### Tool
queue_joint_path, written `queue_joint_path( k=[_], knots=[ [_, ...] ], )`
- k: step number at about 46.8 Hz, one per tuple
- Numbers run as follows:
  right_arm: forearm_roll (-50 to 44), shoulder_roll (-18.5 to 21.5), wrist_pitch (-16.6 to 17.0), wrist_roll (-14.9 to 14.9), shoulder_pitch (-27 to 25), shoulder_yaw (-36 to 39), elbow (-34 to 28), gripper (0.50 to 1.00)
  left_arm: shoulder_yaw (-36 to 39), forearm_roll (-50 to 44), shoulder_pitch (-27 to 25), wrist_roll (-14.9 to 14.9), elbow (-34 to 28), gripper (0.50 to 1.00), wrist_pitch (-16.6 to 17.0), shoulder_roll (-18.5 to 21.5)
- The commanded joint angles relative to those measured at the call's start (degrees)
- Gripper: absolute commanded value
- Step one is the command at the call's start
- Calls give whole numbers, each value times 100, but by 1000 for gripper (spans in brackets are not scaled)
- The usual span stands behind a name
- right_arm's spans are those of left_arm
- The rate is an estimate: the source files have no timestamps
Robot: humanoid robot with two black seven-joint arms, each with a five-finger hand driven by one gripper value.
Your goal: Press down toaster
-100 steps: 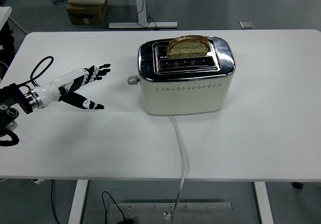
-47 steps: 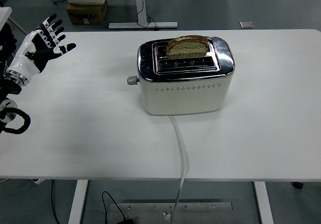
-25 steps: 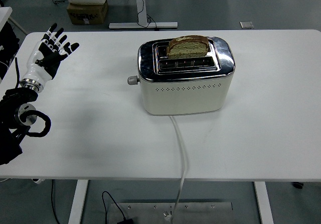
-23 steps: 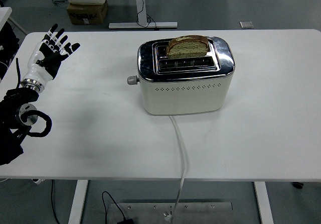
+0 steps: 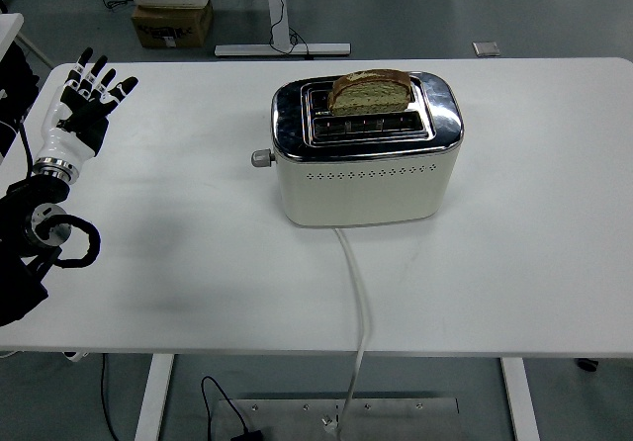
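Note:
A cream toaster [image 5: 366,169] with a chrome top stands mid-table, its cord running toward the near edge. A slice of brown bread [image 5: 370,92] sticks up out of its far slot. The toaster's small grey lever knob [image 5: 260,158] juts from its left end and sits high. My left hand [image 5: 87,93] is far to the left near the table's left edge, raised, fingers spread and holding nothing, well away from the knob. The right arm is out of view.
The white cord [image 5: 356,303] trails from the toaster's front over the table's near edge. A cardboard box [image 5: 171,24] and desk legs stand on the floor beyond the table's far edge.
My left hand drew back from near the toaster's knob to the far left and rose upright; over the last half second it shifted slightly further left. The toaster and bread have not moved.

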Motion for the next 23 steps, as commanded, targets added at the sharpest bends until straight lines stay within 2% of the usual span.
queue_joint_path(
  k=[1,23],
  knots=[
    [-5,0,0,-1,0,0,0,998,-4,-26,0,1,-1,1000,-38,11],
    [-5,0,0,8,-9,0,9,998,-21,-210,0,27,8,1000,-29,20]
  ],
)
